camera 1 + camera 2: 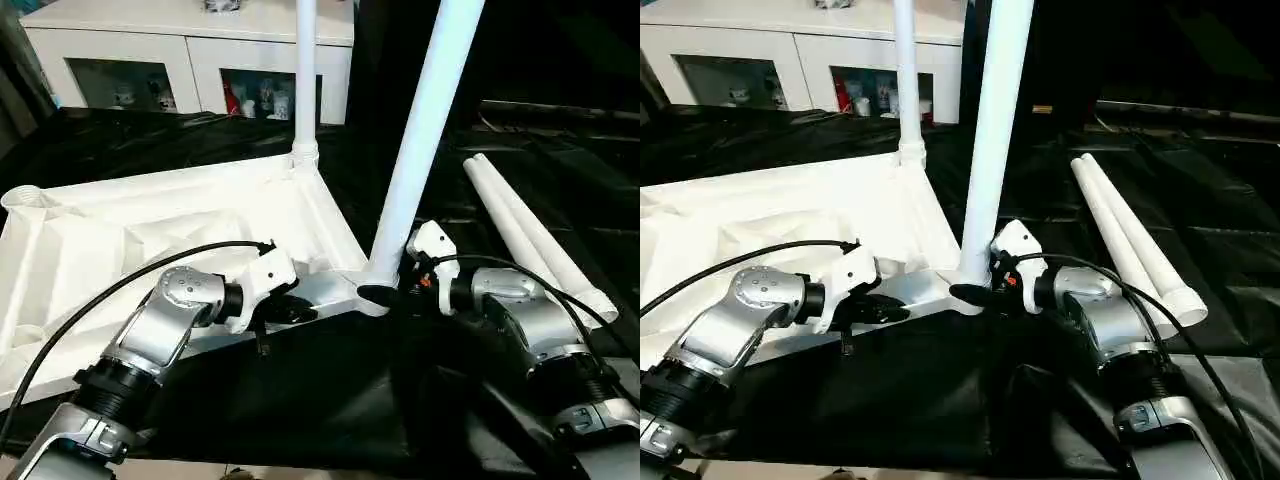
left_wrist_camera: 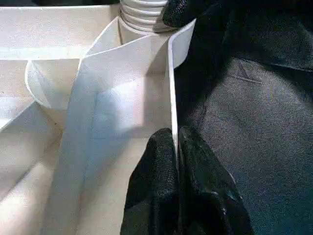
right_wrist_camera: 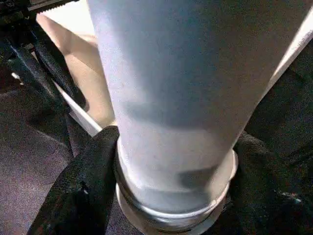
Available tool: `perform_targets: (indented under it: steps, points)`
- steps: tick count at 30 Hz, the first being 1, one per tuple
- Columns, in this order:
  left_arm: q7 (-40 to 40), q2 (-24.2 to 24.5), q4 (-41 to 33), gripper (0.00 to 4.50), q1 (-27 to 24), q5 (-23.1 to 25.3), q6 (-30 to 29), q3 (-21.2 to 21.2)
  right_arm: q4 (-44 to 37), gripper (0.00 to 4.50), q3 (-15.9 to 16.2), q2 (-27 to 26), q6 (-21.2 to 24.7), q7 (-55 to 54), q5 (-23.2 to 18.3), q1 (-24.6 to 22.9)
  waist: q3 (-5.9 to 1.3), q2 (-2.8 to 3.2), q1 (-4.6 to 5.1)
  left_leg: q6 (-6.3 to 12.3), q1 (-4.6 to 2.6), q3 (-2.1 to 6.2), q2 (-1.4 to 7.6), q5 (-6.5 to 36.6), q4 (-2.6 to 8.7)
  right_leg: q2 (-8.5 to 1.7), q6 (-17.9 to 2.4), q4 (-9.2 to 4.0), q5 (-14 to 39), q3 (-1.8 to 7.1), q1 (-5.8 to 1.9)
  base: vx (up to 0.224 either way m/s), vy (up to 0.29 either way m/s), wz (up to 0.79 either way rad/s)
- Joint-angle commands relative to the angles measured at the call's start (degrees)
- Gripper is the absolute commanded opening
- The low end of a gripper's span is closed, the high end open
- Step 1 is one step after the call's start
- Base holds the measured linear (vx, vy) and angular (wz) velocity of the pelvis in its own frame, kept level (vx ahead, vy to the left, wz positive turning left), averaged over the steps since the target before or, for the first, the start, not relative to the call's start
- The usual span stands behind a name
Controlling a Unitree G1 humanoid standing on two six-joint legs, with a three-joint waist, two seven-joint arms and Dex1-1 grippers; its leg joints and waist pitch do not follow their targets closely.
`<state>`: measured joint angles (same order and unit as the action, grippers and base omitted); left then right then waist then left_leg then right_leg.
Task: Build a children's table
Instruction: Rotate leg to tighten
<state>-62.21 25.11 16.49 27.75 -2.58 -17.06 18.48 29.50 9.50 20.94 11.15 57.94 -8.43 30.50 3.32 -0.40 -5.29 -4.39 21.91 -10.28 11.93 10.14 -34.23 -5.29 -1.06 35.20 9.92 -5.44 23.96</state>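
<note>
Both grippers grip the upturned children's table at its near right corner.

The left gripper [image 2: 177, 161] pinches the thin near rim of the tabletop [image 1: 200, 215] between its two black fingers, pressed together on the wall. The right gripper [image 3: 166, 196] clasps the base of a leg [image 1: 425, 130], one finger [image 3: 83, 186] on each side of the tube where it meets the corner socket [image 1: 372, 295]; this leg leans slightly. The tabletop lies ribbed side up on black sheeting [image 1: 300, 400]. Another leg [image 1: 305, 75] stands upright in the far right corner. Two loose legs [image 1: 525, 235] lie side by side on the sheeting to the right. A white cabinet [image 1: 190, 50] stands behind.
</note>
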Motion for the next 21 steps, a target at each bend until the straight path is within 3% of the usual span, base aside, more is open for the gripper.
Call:
perform_targets:
  steps: [1, 4, 7, 9, 11, 14, 18, 19, 21]
  points:
    - [-0.05, -1.18, -2.52, 0.0, 0.91, -1.54, 0.92, -0.61, 1.15, 2.76, -0.45, -0.75, 0.97, -1.17, -0.03, -0.07, -4.5, -0.21, 0.09, 2.92, -0.9, 0.06, 1.27, 7.28, 3.56, -2.86, -12.96, -3.24, 6.6, 2.97, -3.85, 0.0, 0.0, 0.0]
    - [6.55, -3.76, 0.68, 0.0, 2.63, 0.16, -1.16, -2.03, 5.88, 2.76, -2.33, -3.64, 2.33, -10.9, 1.7, 1.04, -4.39, -0.19, 0.39, 2.41, -0.9, 0.05, 1.21, 7.43, 3.61, -2.85, -12.97, -3.35, 7.33, 3.02, -3.7, 0.0, 0.0, 0.0]
    - [11.76, -5.72, 3.41, 0.0, 4.19, 1.74, -2.01, -2.88, 9.24, 2.76, -3.9, -5.92, 3.3, -18.38, 2.57, 2.01, -4.2, -0.23, 0.52, 0.65, -1.11, 0.1, 1.02, 9.87, 3.73, -2.95, -11.44, -4.01, 13.21, 2.92, -3.64, 0.0, 0.0, 0.0]
    - [21.44, -10.73, 8.11, 0.0, 7.29, 3.19, -5.57, -4.69, 14.35, 2.76, -7.26, -11.02, 4.41, -32.15, 2.57, 3.79, -3.78, -0.17, 0.77, -0.24, -1.35, 0.01, 0.85, 12.23, 3.93, -2.88, -10.22, -4.7, 17.61, 3.0, -3.22, 0.0, 0.0, 0.0]
    - [25.53, -13.23, 10.0, 0.0, 8.63, 3.97, -7.07, -4.98, 16.59, 2.76, -8.75, -13.89, 4.67, -38.06, 2.08, 4.8, -3.82, 0.14, 0.8, -1.74, -2.03, 0.33, 0.92, 15.46, 4.05, -3.23, -8.28, -5.52, 23.91, 2.76, -3.09, 0.0, 0.0, 0.0]
    - [27.67, -15.38, 11.12, 0.0, 9.5, 4.71, -6.91, -4.24, 17.75, 2.76, -9.14, -16.87, 4.3, -41.56, 1.82, 5.95, -3.9, 0.19, 0.92, -1.65, -1.96, 0.57, 0.91, 17.1, 4.27, -3.08, -7.16, -5.75, 23.33, 2.57, -3.15, 0.0, 0.0, 0.0]
    - [28.02, -17.77, 10.72, 0.0, 9.36, 5.78, -5.18, -2.63, 21.03, 2.76, -10.45, -20.51, 0.96, -44.8, 1.43, 8.81, -4.01, 0.11, 1.12, -1.16, -1.73, 0.6, 0.89, 16.88, 4.37, -3.05, -7.4, -5.59, 21.37, 2.58, -3.23, 0.0, 0.0, 0.0]
    - [28.04, -17.87, 10.84, 0.0, 9.38, 5.76, -5.17, -2.62, 21.36, 3.32, -10.6, -20.65, 0.6, -44.97, 1.55, 8.99, -4.02, 0.16, 1.27, -1.06, -1.63, 0.61, 0.87, 16.86, 4.35, -3.06, -7.56, -5.47, 21.02, 2.59, -3.28, 0.0, 0.0, 0.0]
    - [27.77, -17.71, 10.9, 0.0, 9.25, 5.74, -4.9, -2.52, 21.75, 3.46, -11.19, -20.83, 0.45, -44.83, 1.33, 9.37, -4.03, -0.12, 1.33, -0.62, -1.53, 0.51, 0.86, 16.29, 4.31, -3.04, -7.76, -5.44, 20.04, 2.66, -3.32, 0.0, 0.0, 0.0]
